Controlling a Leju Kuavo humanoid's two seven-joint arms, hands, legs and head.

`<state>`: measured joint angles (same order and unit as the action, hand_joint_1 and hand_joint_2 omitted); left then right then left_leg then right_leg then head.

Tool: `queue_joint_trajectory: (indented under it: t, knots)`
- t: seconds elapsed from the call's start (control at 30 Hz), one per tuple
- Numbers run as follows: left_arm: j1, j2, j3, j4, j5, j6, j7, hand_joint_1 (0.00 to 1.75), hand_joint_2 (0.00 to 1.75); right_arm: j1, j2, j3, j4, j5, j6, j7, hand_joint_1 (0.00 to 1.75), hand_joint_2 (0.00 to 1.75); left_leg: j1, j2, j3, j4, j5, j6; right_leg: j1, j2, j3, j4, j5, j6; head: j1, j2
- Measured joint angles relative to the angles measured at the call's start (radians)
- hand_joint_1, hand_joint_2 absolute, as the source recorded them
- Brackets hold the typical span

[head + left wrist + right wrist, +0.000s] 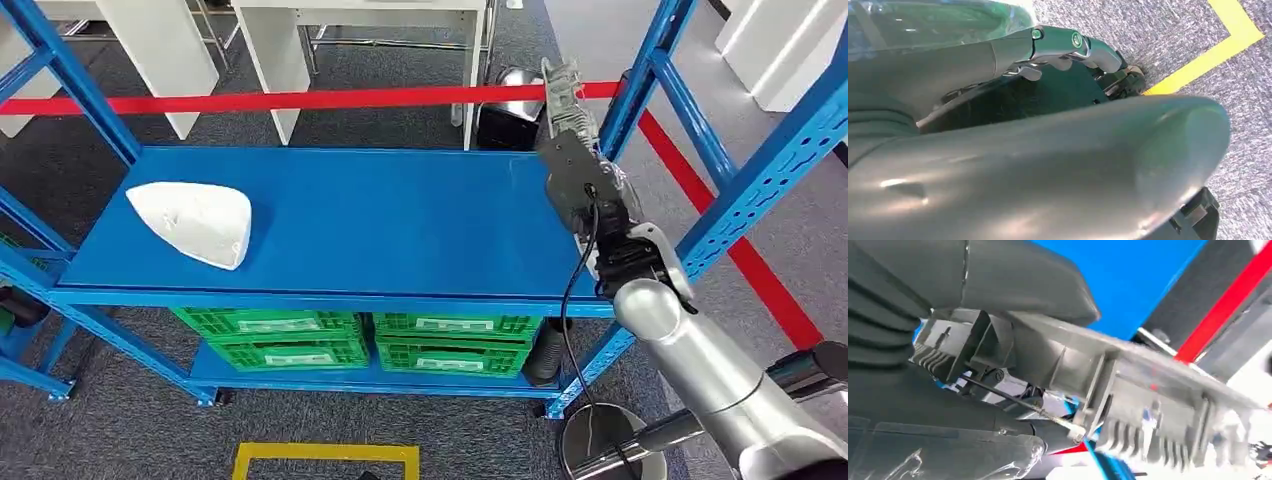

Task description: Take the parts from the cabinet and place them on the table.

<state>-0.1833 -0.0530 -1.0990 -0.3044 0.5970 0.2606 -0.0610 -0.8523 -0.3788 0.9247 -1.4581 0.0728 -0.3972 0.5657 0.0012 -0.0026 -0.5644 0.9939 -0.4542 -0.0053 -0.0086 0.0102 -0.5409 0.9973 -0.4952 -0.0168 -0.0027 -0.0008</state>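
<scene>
- Right hand (pixel 580 170) is raised over the right end of the blue shelf (pixel 400 220), gripping a grey ribbed plastic part (pixel 562 95) that sticks up and away from the robot, past the shelf's back edge.
- In the right wrist view the grey part (pixel 1128 385) sits clamped between thumb and fingers; its long axis runs on out past the hand.
- White wedge-shaped part (pixel 195 222) lies flat at the left end of the shelf, well apart from the right hand, nearly a full shelf length to its left.
- White part's long axis runs roughly along the shelf; narrow tip points left, broad end points right toward the held part.
- Left hand (pixel 1068 47) hangs down by the carpet near the yellow tape (pixel 1208 65); fingers look extended and the hand open, but can't tell if it's holding anything.
- Judgement: left arm is on the white part's side, so it's the nearer one for that pick; the right hand must first carry its grey part to the table.
- White tables (pixel 370 30) stand beyond the red tape (pixel 300 100).
</scene>
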Motion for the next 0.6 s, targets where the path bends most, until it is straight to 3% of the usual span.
queue_joint_trajectory:
  t: [0.13, 0.6]
  knots:
    - [0.004, 0.001, 0.000, 0.000, 0.013, 0.012, -0.008, 0.00, 0.00, 0.000, -0.025, -0.007, -0.062, -0.058, -0.032, -0.041, 1.75, 1.75, 0.000, 0.000, -0.001, 0.000, 0.000, 0.000, 0.000, -0.001, -0.001, 0.000, 0.000, 0.000, 0.000, 0.000]
    - [0.011, 0.008, 0.002, 0.000, 0.034, 0.013, -0.031, 0.00, 0.00, -0.011, -0.088, -0.011, -0.277, -0.128, -0.069, -0.067, 1.75, 1.75, 0.000, -0.001, -0.003, 0.000, 0.000, 0.000, 0.000, -0.002, -0.002, 0.000, 0.000, 0.000, 0.000, 0.000]
